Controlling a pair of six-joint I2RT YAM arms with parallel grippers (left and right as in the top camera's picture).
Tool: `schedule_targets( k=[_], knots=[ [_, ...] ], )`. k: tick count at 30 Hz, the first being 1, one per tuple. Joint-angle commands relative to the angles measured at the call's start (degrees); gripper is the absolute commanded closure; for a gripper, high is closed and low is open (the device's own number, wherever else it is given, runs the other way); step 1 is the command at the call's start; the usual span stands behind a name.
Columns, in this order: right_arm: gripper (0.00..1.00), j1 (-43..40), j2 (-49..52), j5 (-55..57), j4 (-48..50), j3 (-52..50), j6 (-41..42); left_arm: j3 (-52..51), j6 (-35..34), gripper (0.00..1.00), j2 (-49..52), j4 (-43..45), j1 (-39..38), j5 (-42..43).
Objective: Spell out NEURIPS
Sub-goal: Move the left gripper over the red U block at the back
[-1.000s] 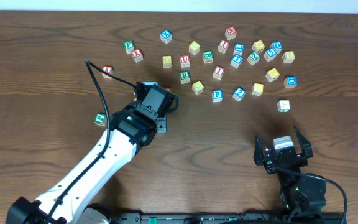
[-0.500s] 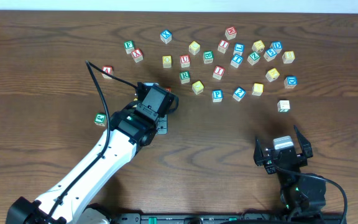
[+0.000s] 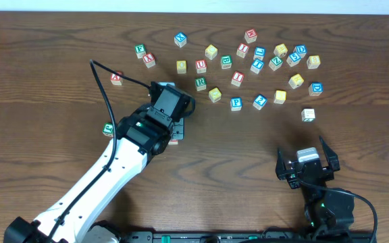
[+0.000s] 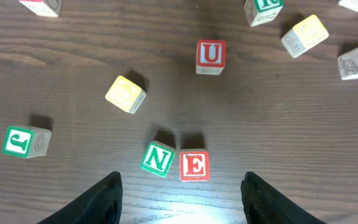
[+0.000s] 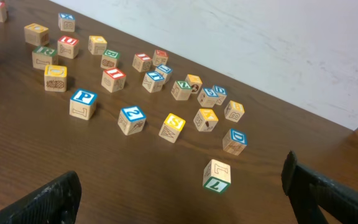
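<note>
- Left fingers (image 4: pixel 104 199) hang spread and empty above the green N cube (image 4: pixel 158 158) and red E cube (image 4: pixel 194 165), which sit just beside each other on the desk (image 4: pixel 73 37), the N slightly skewed.
- Right fingers (image 5: pixel 328 193) gape wide, holding nothing, at the near right.
- By my reckoning two letters are laid and U is next.
- The red U cube (image 4: pixel 210 56) stands farther out, clear of its neighbours; it needs fetching and setting right of the E.
</note>
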Motion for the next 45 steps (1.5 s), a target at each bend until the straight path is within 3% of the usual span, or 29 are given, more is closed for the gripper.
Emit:
schedule_targets(
  k=[1, 12, 17, 26, 30, 34, 45],
  knots=[
    [0.01, -0.76, -0.37, -0.11, -0.13, -0.11, 0.72, 2.95, 1.79, 0.4, -0.09, -1.01, 0.26, 0.11],
    [0.01, -0.76, -0.37, -0.11, -0.13, -0.11, 0.72, 14.62, 6.58, 0.39, 6.56, -6.78, 3.06, 0.92],
    [0.01, -0.76, -0.37, -0.11, -0.13, -0.11, 0.72, 21.57, 8.81, 0.39, 12.52, -8.5, 5.97, 6.69],
    [0.01, -0.76, -0.37, -0.11, -0.13, -0.11, 0.72, 31.43, 10.51, 0.39, 24.81, -11.87, 7.63, 8.7],
    [0.01, -0.76, -0.37, -0.11, -0.13, -0.11, 0.74, 32.98, 10.73, 0.39, 29.38, -12.24, 7.63, 9.09],
    [0.01, -0.76, -0.37, -0.11, -0.13, -0.11, 0.72, 34.58, 13.79, 0.39, 33.44, -13.09, 7.65, 15.17],
    [0.01, -0.76, -0.37, -0.11, -0.13, -0.11, 0.72, 34.69, 13.7, 0.36, 37.16, -12.31, 7.91, 15.1]
  ],
)
